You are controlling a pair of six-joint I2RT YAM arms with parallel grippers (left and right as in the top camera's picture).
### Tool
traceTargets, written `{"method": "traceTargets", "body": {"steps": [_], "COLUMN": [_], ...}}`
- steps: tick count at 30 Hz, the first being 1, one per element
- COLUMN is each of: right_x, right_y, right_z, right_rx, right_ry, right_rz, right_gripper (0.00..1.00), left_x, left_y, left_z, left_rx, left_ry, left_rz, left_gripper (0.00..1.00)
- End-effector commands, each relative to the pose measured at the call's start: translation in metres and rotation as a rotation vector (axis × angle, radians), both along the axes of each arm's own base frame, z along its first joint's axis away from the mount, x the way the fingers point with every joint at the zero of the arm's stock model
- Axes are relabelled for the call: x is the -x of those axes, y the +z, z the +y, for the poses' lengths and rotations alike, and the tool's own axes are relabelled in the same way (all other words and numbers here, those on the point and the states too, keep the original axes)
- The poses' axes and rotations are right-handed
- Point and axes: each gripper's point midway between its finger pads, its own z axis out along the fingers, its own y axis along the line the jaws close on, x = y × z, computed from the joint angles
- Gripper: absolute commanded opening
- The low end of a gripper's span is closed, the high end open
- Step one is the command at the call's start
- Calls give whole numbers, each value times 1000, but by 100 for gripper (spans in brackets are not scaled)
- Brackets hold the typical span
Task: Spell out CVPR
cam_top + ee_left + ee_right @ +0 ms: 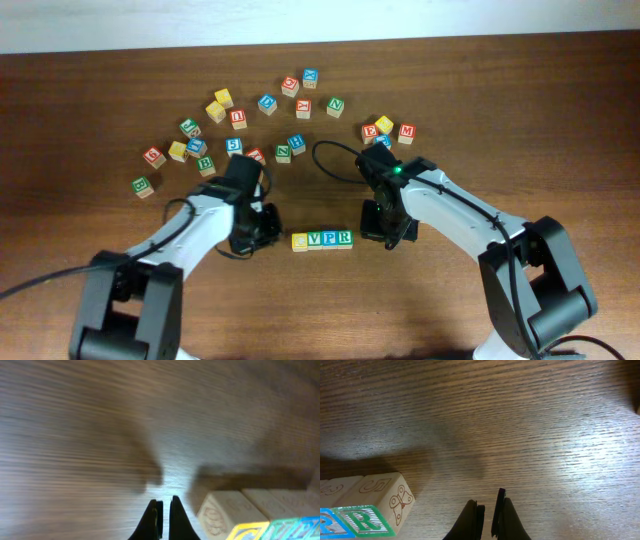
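Four letter blocks stand in a row on the table: a yellow C (pixel 300 241), then V (pixel 316 239), P (pixel 330 238) and R (pixel 344 237). My left gripper (pixel 262 232) sits just left of the C block (pixel 230 520), its fingers (pixel 164 510) shut and empty. My right gripper (pixel 388 232) sits just right of the R block (pixel 372 510), its fingers (pixel 488 507) shut and empty. Neither gripper touches the row.
Several loose letter blocks lie scattered behind the arms, from a green one at the left (pixel 143 186) through the middle (pixel 267 103) to a cluster at the right (pixel 385 128). Cables loop near both wrists.
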Motion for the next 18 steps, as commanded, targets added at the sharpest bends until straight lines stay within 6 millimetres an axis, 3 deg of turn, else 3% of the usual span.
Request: {"method": "traceTargets", "body": {"steps": [1,11,18], "right_x": [5,9,9], "right_y": [-7,-21,-20], "right_z": [4,50,58], "right_rx": [-17,-142,-172], "right_ry": [9,93,104], "right_rz": [17,2,-5], "right_gripper": [4,4,4], "left_x": [12,9,7], "left_y": [-8,-9,-7], "left_z": [-24,-28,-33], "left_rx": [34,40,69], "left_ry": [-73,-66,-70], "left_rz": [27,16,8], "left_gripper": [0,0,0]}}
